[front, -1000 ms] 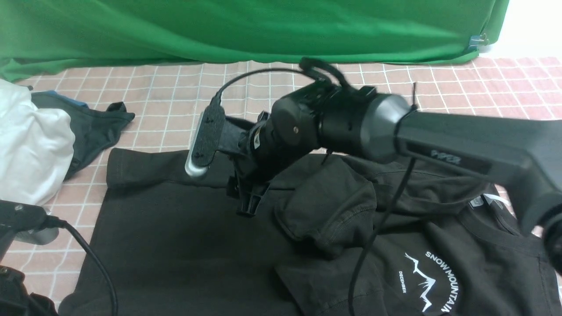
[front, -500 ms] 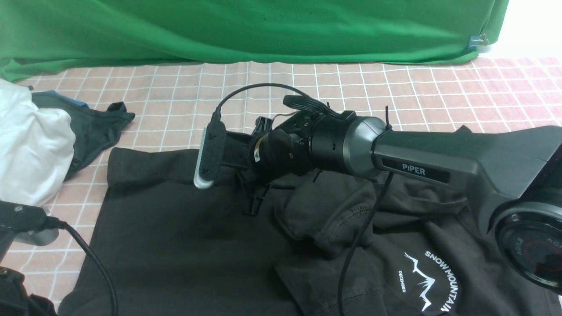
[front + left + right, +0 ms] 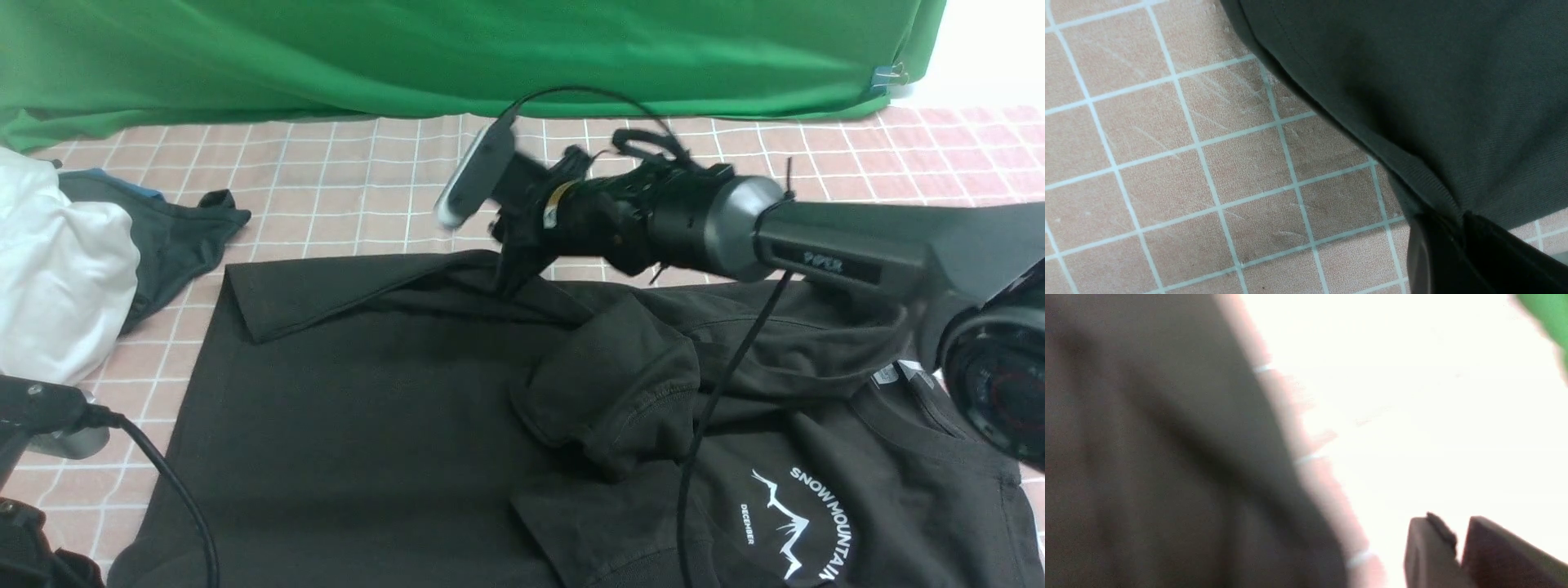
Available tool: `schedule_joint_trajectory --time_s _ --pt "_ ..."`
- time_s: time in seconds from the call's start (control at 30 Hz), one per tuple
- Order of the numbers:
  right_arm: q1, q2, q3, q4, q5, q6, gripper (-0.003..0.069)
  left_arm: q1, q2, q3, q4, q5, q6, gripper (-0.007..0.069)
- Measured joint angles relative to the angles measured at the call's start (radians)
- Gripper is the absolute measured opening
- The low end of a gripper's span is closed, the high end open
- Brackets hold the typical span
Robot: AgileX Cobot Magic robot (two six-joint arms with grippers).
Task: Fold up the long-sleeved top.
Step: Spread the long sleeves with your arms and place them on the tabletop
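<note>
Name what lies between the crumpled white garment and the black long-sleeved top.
Front view: a dark blue-edged cloth, then bare pink checked tablecloth before the top.

My right arm (image 3: 857, 253) reaches in from the right toward the middle, almost level. Its wrist is turned so that my right gripper (image 3: 508, 276) points down, jaws nearly shut and empty, just past the edge of the long-sleeved top (image 3: 351, 408). My left arm (image 3: 37, 404) sits low at the near left, and my left gripper (image 3: 1459, 228) is clamped tight on the top's edge.
</note>
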Motion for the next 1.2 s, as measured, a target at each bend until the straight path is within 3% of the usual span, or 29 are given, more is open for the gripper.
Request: schedule_joint_trajectory --time_s 0.07,0.1,0.13,0.2,0.3,0.37,0.53,0.6,0.83,1.2 --pt "-0.014 0.000 -0.008 0.000 0.000 0.060 0.0244 0.000 0.000 0.000 0.000 0.000 0.000 0.0050" --pt "-0.020 -0.002 -0.012 0.000 0.009 0.087 0.0306 0.000 0.000 0.000 0.000 0.000 0.000 0.0050" --pt "-0.021 -0.002 -0.012 0.000 0.012 0.091 0.0306 0.000 0.000 0.000 0.000 0.000 0.000 0.0050" --pt "-0.023 -0.030 -0.012 0.000 0.087 0.117 0.0428 0.000 0.000 0.000 0.002 0.000 0.000 0.0050" --pt "-0.019 -0.092 -0.014 0.019 0.238 0.124 0.0462 0.000 0.000 0.000 0.010 0.000 0.000 0.0050" --pt "-0.005 -0.136 -0.016 0.037 0.343 0.123 0.0409 0.000 0.000 0.000 0.013 0.000 0.000 0.0050" --pt "0.086 -0.153 -0.017 0.079 0.498 0.086 0.0097 0.000 0.000 0.000 0.015 0.015 0.000 0.0050" --pt "0.108 -0.129 -0.017 0.087 0.510 0.085 0.0051 0.000 0.000 0.000 0.015 0.016 0.000 0.0050" --pt "0.086 -0.033 -0.023 0.088 0.495 0.087 0.0034 0.000 0.000 0.000 0.015 0.016 0.000 0.0050" --pt "-0.050 -0.009 -0.036 0.101 0.376 0.119 0.0034 0.000 0.000 0.000 0.018 0.017 0.000 0.0050"
